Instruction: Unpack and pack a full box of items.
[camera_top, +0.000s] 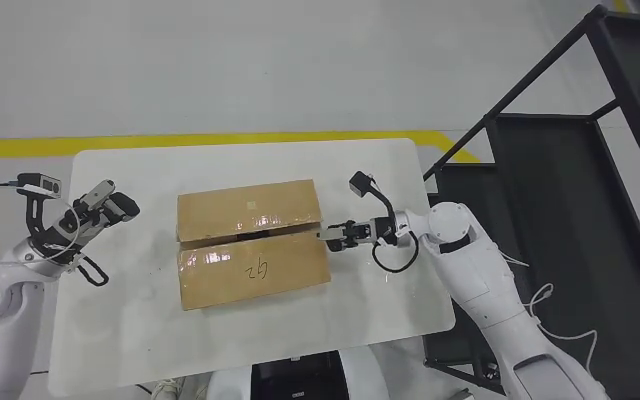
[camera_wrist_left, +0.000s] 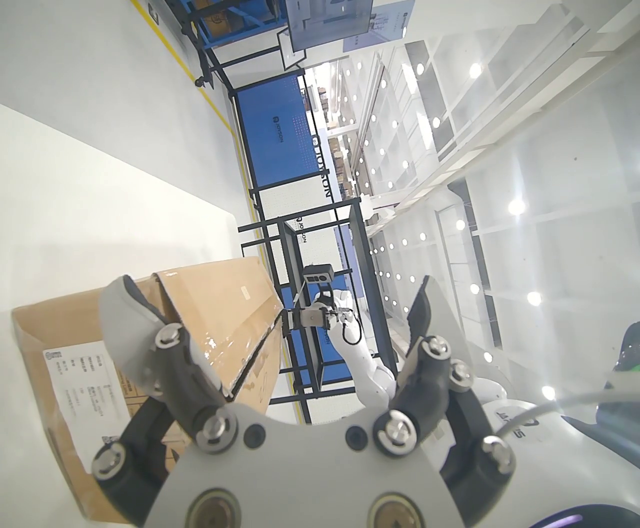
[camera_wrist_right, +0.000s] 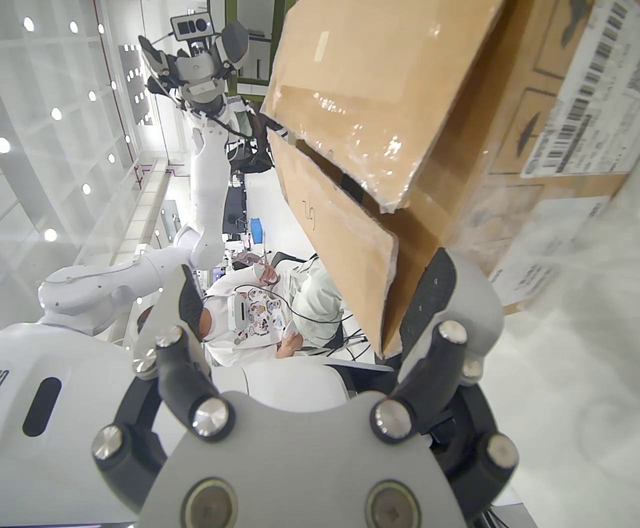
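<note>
The cardboard box (camera_top: 250, 255) sat in the middle of the desk (camera_top: 390, 180), its 2 top flaps folded inward. The near flap (camera_top: 255, 272), with handwriting on it, sloped up to its raised inner edge. A dark slit (camera_top: 250, 236) ran beside it, too narrow to tell what was inside. At the slit's right end the right claw (camera_top: 330, 237) stood spread wide, the near flap's corner between its fingers, nothing clamped. The left claw (camera_top: 112, 200), also wide open and empty, hung near the desk's left edge, well apart from the box. Past the slit lay the far flap (camera_top: 250, 208). Beyond the desk a yellow line (camera_top: 200, 143) crossed the floor.
</note>
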